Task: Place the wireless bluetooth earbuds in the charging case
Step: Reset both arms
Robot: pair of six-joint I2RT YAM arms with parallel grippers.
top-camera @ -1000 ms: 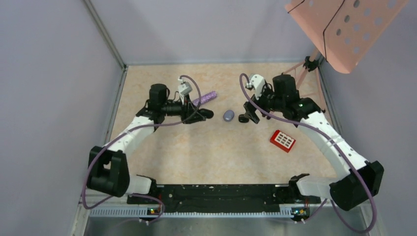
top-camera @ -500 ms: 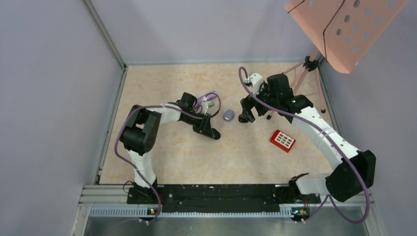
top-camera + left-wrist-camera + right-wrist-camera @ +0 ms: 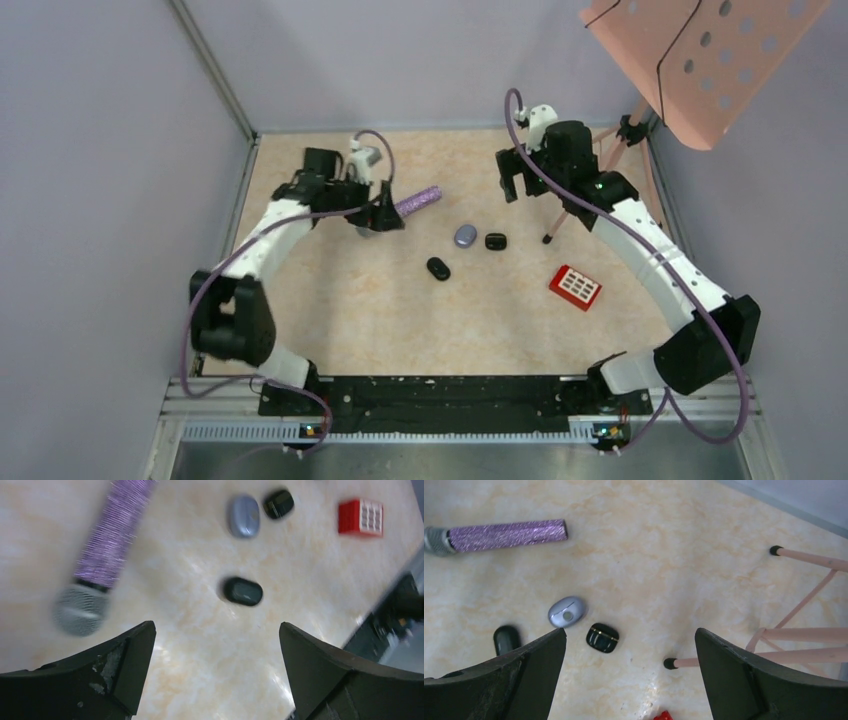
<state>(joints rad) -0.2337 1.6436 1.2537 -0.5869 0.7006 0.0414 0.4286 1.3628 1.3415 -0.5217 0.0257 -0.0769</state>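
The left gripper (image 3: 214, 627) stands wide apart with nothing between its fingers, and the right gripper (image 3: 630, 632) is spread just as wide and empty. Below the left one a black oval case (image 3: 243, 591) lies alone on the table (image 3: 340, 310). Farther back, a lilac-grey oval case (image 3: 567, 611) and a black squarish case (image 3: 602, 637) sit near each other without touching. Each shows only its outer shell, and the earbuds themselves cannot be made out.

The right wrist view picks up a pale round spot on the lilac-grey shell and thin gold lines across the glossy squarish one; from above, both are plain blobs. The left wrist view shows the grey mesh head of the purple glitter microphone (image 3: 506, 534), which the overhead view hides behind the gripper.

The marbled beige surface lies open on the near side of the cases. To the right a black-capped foot of the pink music stand (image 3: 804, 558) rests near the squarish case, and a red block with a white grid (image 3: 361, 517) lies nearer the arm bases.
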